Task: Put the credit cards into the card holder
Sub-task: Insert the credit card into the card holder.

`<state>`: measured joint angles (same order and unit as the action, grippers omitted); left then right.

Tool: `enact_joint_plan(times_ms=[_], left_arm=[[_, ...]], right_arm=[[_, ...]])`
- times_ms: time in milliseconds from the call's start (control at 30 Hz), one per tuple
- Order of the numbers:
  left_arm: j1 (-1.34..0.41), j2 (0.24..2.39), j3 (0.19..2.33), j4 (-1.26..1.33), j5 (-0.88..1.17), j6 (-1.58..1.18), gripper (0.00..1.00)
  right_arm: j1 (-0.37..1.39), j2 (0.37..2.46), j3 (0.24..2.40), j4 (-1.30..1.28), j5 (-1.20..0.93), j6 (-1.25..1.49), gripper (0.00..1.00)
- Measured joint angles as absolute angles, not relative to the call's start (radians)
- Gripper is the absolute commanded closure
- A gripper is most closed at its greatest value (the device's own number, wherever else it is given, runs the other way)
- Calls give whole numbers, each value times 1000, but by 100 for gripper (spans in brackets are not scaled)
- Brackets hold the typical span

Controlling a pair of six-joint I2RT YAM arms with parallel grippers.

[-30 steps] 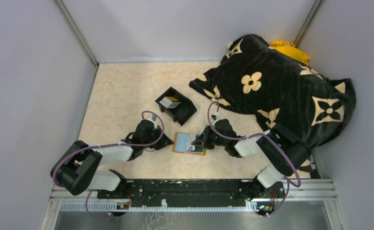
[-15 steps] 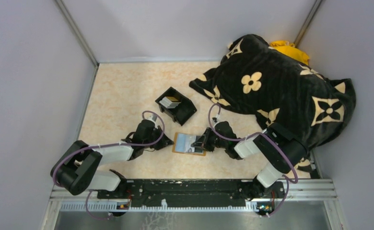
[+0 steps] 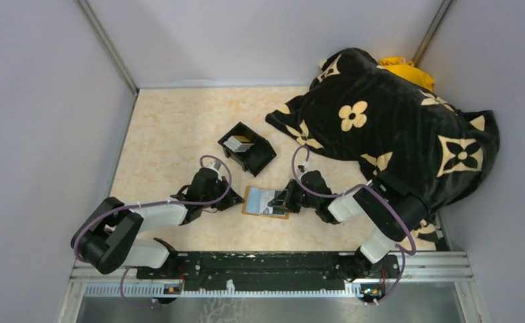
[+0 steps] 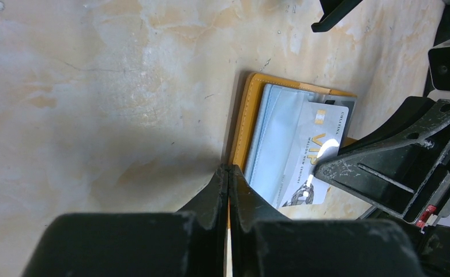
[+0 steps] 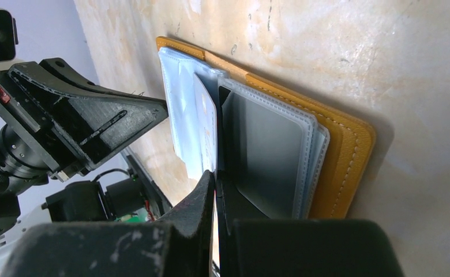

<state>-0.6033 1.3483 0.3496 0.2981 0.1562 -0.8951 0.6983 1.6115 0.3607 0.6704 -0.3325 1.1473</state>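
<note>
The orange-tan card holder lies open on the table between my grippers, its pale blue-grey pockets up. My left gripper is shut, its tips resting against the holder's left orange edge. My right gripper is shut on a pale credit card printed "VIP". The card lies over the holder's pockets, and it shows edge-on in the right wrist view between the pocket leaves. More credit cards are stacked in the black box.
The black open-topped box stands just behind the holder. A large black blanket with cream flowers covers the right side of the table, with something yellow behind it. Grey walls enclose the table.
My right gripper has shifted slightly with the card at the holder. The left gripper and the holder have stayed put.
</note>
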Motion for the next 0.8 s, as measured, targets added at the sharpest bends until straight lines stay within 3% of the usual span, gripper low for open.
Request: enact_joint_plan(times_ms=[567, 600, 800], left_arm=[[-638, 1351, 350, 295, 135, -896, 97], [-639, 1351, 350, 295, 133, -896, 97], [-642, 1351, 351, 295, 128, -896, 97]], right_arm=[[737, 1663, 414, 663, -301, 1147, 100], [743, 1664, 424, 654, -297, 1144, 98], [772, 1652, 480, 564, -265, 1104, 58]])
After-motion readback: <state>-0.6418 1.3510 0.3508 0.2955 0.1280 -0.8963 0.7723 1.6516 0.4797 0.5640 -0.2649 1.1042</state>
